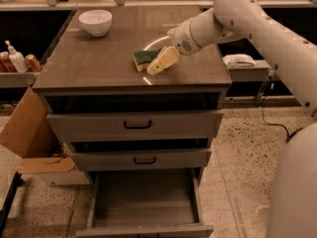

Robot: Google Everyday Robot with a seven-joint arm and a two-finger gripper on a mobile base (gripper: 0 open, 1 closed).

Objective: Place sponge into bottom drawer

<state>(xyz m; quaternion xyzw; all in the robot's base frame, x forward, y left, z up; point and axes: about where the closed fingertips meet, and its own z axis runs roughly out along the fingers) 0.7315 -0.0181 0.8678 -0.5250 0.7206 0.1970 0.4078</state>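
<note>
The small rectangular sponge (143, 58), dark green over yellow foam, lay on the smooth grey-brown surface (94, 63). The pale, blocky hand (162, 61) was tilted against its right edge, and it was open. Below, the deep, flat-floored bottom drawer (143, 202) stood open over a speckled floor (237, 148).

The sponge (142, 57) is dark green on top and yellow below. The cream gripper (157, 65) is right beside it above the grey-brown bench (89, 63). The bowl (95, 21) is white. The bottom drawer (146, 200) is grey inside. The floor (242, 148) is speckled
</note>
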